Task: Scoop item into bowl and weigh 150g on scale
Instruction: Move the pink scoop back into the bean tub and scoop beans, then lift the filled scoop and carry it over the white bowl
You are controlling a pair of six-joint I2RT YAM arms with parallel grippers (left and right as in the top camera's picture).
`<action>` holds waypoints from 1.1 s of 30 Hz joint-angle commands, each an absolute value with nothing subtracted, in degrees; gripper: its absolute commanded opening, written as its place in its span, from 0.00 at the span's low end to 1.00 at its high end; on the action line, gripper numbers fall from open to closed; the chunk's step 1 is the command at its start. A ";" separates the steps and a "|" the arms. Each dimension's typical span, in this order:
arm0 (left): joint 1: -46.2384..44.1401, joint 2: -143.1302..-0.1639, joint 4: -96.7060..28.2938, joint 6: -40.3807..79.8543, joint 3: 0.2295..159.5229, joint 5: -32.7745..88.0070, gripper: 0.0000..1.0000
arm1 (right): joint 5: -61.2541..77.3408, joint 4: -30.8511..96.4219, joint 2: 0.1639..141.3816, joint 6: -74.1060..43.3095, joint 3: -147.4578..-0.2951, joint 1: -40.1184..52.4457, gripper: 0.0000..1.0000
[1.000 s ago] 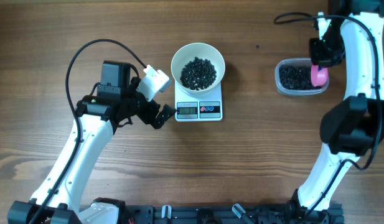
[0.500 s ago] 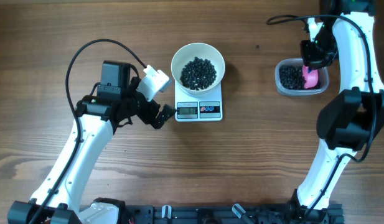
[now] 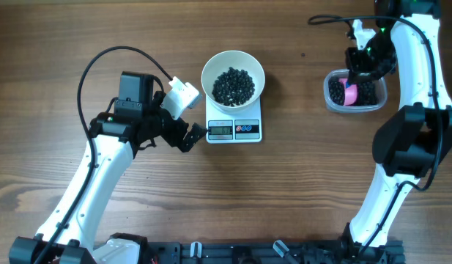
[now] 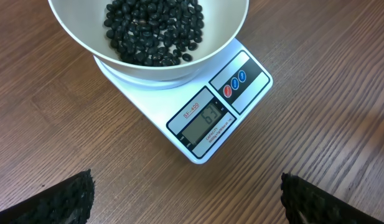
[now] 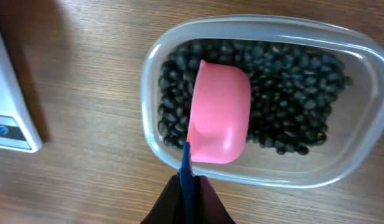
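Claws: right claw [image 5: 188, 194] clamped tight on blue handle [image 5: 185, 163] of pink scoop [image 5: 218, 112], which is in among black beans [image 5: 291, 93] in clear tub [image 5: 361, 146]. Left claw [image 4: 188, 202] wide open, empty, near scale [image 3: 234, 130]. White bowl [image 3: 208, 70] sits on the scale with black beans inside, well apart from tub.

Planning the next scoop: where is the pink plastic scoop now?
In the overhead view, the pink plastic scoop is at the far right, inside the clear plastic tub of black beans, held by the right gripper.
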State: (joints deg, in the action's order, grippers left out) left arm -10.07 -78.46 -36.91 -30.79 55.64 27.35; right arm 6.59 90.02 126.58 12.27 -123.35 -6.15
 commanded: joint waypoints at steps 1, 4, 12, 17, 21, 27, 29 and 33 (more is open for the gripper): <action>-9.85 -78.54 -36.93 -31.09 55.40 28.47 1.00 | 14.22 90.70 128.16 15.09 -123.24 -5.65 0.04; -9.85 -78.54 -36.91 -31.09 55.40 28.47 1.00 | 14.31 91.02 128.16 15.70 -123.26 -6.24 0.04; -9.85 -78.54 -36.91 -31.09 55.40 28.47 1.00 | 21.63 91.53 128.16 18.15 -123.26 -12.16 0.04; -9.85 -78.54 -36.91 -31.09 55.40 28.47 1.00 | 25.71 91.68 128.16 18.04 -123.26 -18.94 0.04; -9.85 -78.54 -36.91 -31.09 55.40 28.47 1.00 | 28.51 92.18 128.16 19.51 -123.26 -24.12 0.04; -9.85 -78.54 -36.91 -31.09 55.40 28.47 1.00 | 36.77 92.18 128.16 22.39 -123.26 -29.69 0.04; -9.85 -78.54 -36.91 -31.09 55.40 28.47 1.00 | 39.05 92.18 128.16 22.52 -123.26 -29.82 0.04; -9.85 -78.54 -36.91 -31.09 55.40 28.47 1.00 | 44.60 92.18 127.42 23.57 -123.26 -29.06 0.04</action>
State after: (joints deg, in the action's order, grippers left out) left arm -10.04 -78.46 -36.93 -30.79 55.64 27.38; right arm 37.19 92.12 127.31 21.15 -123.33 -29.91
